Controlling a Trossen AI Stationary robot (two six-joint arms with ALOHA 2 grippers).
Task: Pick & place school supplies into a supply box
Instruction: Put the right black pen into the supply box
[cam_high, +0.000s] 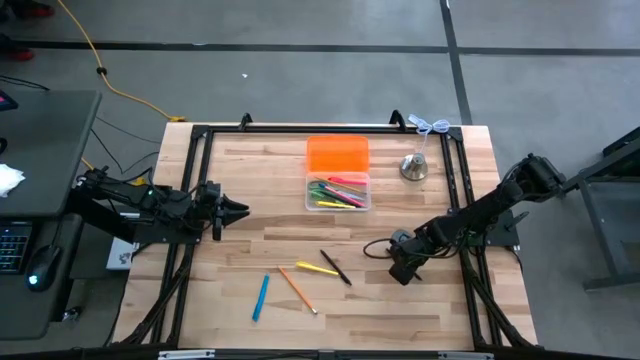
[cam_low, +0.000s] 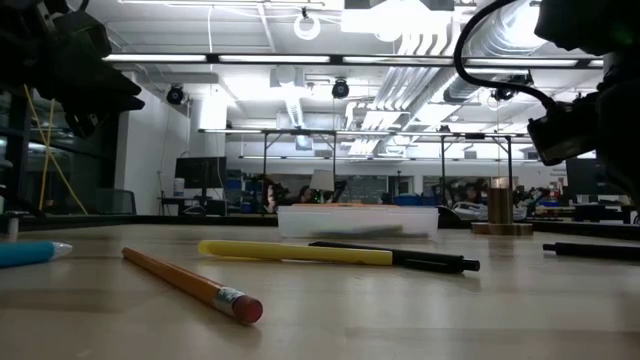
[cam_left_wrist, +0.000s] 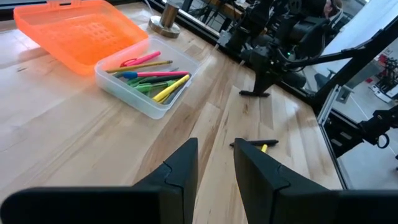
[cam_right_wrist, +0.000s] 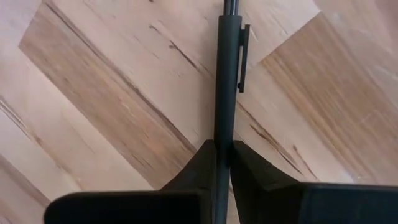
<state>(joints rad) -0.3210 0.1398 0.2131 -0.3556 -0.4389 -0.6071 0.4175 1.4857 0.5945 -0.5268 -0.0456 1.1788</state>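
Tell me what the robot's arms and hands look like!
Both arms are dark, nearly black, built from jointed segments. The left arm ends in the left hand, with two flat, wedge-shaped black fingers. The right arm has a black cable looping beside the right hand, whose two black fingers taper to narrow tips. I can see no markings on them.

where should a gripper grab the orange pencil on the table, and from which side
Grip the orange pencil at mid-shaft, coming straight down from above with the fingers across its width. It lies flat on the bare table, slanted, clear of the yellow pen and blue pen, so both sides are open.
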